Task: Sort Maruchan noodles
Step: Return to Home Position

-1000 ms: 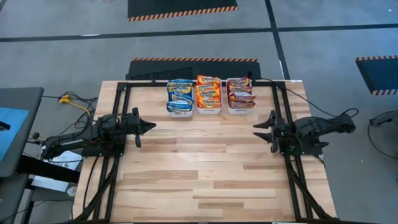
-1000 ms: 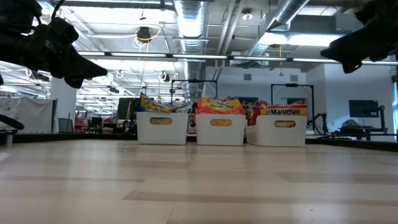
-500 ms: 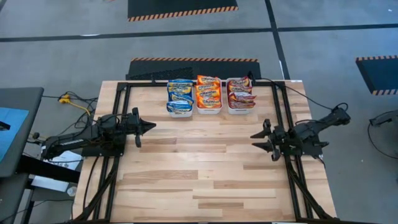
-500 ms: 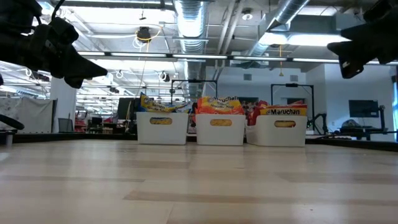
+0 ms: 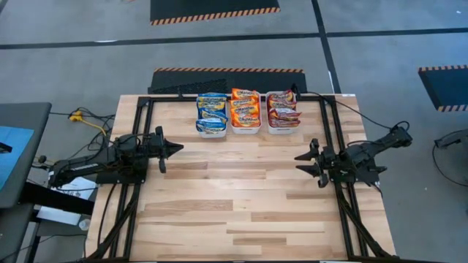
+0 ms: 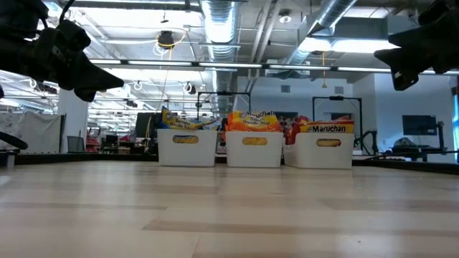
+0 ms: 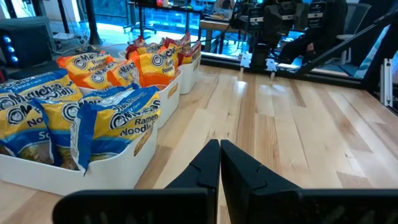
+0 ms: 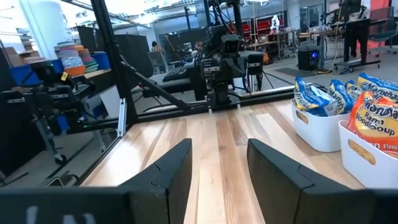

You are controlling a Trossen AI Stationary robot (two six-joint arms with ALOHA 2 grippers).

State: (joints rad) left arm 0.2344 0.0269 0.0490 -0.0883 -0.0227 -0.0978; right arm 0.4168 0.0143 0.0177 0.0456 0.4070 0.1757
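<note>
Pale wooden plank worktop carries everything. The left gripper hangs over its left side, jaws pressed together and empty. The right gripper hangs over the right side, jaws spread and empty. Three white rectangular plastic bins stand in a row at the far edge. All the crinkly Maruchan noodle packets lie inside them: blue packets in the left bin, orange packets in the centre bin, dark red packets in the right bin.
</note>
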